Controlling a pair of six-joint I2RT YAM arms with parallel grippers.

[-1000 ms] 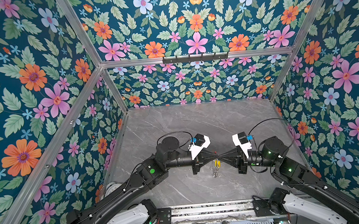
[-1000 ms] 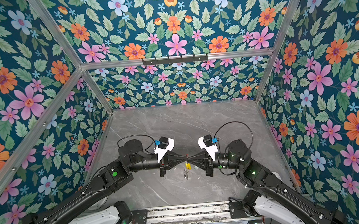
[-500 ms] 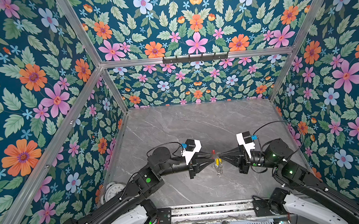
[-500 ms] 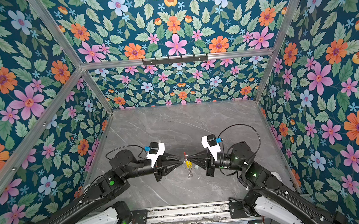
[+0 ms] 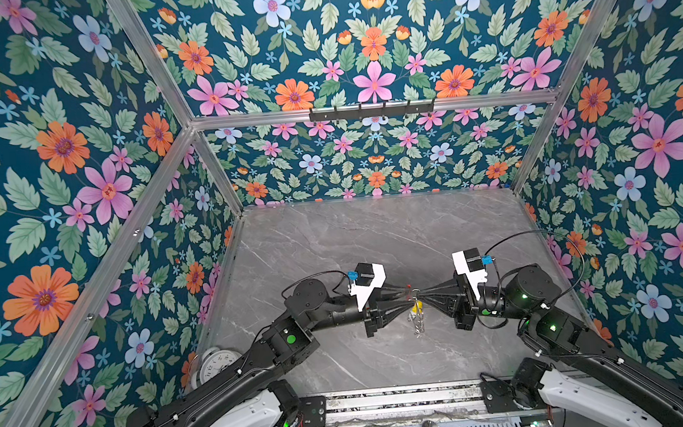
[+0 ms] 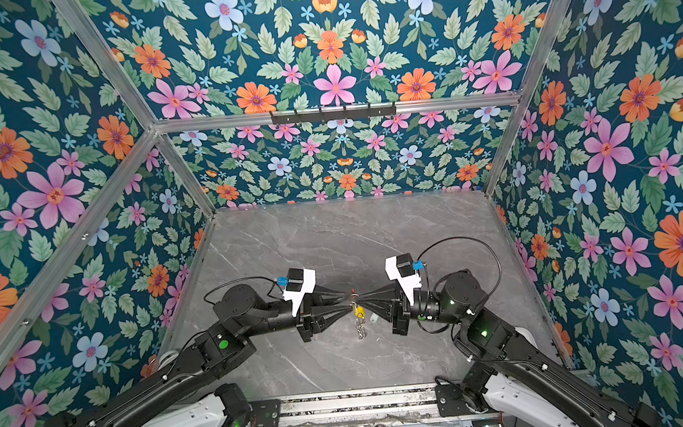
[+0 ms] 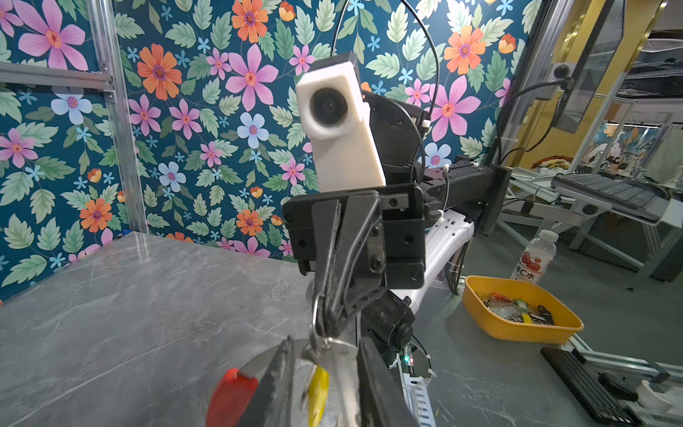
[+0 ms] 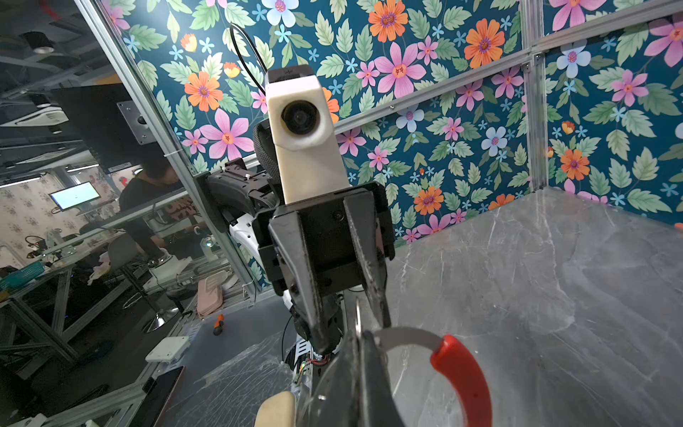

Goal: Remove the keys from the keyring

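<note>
the keyring (image 8: 406,338) is held up over the near middle of the grey marble table (image 5: 375,241), between the two arms where they meet tip to tip. in the right wrist view its grey band curves away from the fingers into the red section (image 8: 462,373). in the left wrist view the same red section (image 7: 231,399) shows low down beside the band. the keys (image 5: 417,324) hang from the band in a small silver bunch, seen in both top views just under the meeting point. the yellow tag (image 6: 359,312) sits at the top of the bunch, and the pale tag (image 6: 375,318) is just beside it on the right arm's side. i cannot tell whether the lowest key touches the table.

the right gripper (image 5: 420,293) has its jaws pressed together on the keyring's edge, where a small metal ring sits. the left wrist view shows that pinch head on. the left gripper (image 5: 409,294) has its jaws parted. its fingers (image 7: 279,380) stand on either side of the band and the yellow tag, with a gap showing, so it straddles the keyring without clamping it. i cannot tell whether either finger touches the metal.

further out, a white round clock (image 5: 218,364) lies at the table's near left corner, partly under the left arm. floral walls close in the other three sides.
</note>
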